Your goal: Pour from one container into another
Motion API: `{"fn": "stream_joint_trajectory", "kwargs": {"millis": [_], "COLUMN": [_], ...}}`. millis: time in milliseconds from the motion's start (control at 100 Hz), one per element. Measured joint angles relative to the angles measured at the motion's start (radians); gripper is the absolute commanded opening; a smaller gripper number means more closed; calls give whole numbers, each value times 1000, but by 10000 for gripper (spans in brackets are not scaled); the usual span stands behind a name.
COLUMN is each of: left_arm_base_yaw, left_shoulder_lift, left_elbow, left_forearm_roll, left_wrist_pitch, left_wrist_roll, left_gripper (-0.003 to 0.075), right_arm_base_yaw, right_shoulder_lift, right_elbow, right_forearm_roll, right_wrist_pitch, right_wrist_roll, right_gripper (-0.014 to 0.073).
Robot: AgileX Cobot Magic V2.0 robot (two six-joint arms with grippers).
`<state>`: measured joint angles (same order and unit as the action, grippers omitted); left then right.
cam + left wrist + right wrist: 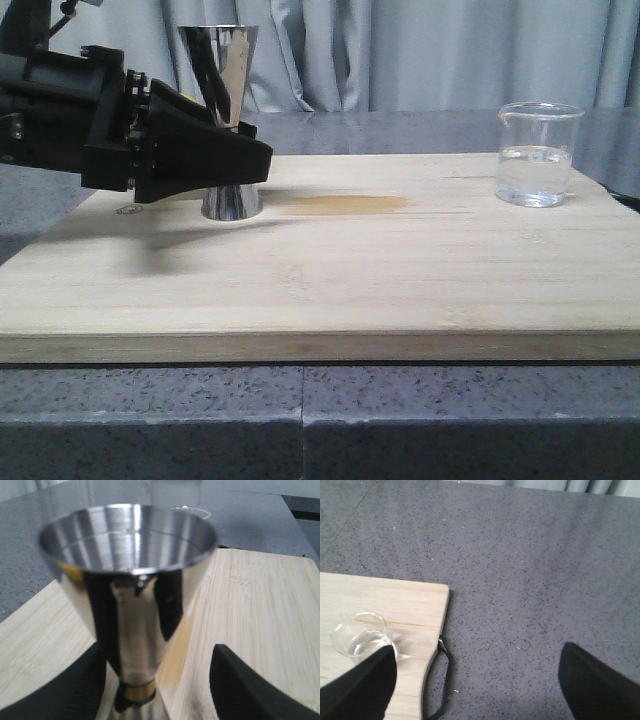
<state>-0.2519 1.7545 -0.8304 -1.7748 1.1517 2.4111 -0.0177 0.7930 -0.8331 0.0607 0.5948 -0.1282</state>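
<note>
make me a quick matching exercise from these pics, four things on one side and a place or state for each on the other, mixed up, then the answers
Things:
1. steel jigger
2. glass beaker
3. left end effector
4. right end effector

Places or states:
A. open, above the grey counter beside the board's edge
B. upright on the board's right side, holding clear liquid
C. open, fingers on either side of the jigger's waist
D. upright on the board's left side, top cup empty

Pairs: 1-D, 2-B, 3-C, 4-A
</note>
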Motion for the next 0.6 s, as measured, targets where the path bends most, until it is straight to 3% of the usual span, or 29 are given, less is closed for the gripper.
{"fn": "stream_joint_trajectory", "kwargs": {"millis": [600], "left_arm_base_yaw": [0], "left_shoulder_lift": [0], "left_elbow": [0], "left_forearm_roll": [-1], "left_wrist_pitch": [0], "left_wrist_roll": [0], "left_gripper": [163], "right_arm_base_yaw": [0], "right_shoulder_lift": [0], "right_elbow": [0], "right_forearm_roll": [0], "right_wrist_pitch": [-2], "right_wrist_roll": [0], "right_gripper": [605]}}
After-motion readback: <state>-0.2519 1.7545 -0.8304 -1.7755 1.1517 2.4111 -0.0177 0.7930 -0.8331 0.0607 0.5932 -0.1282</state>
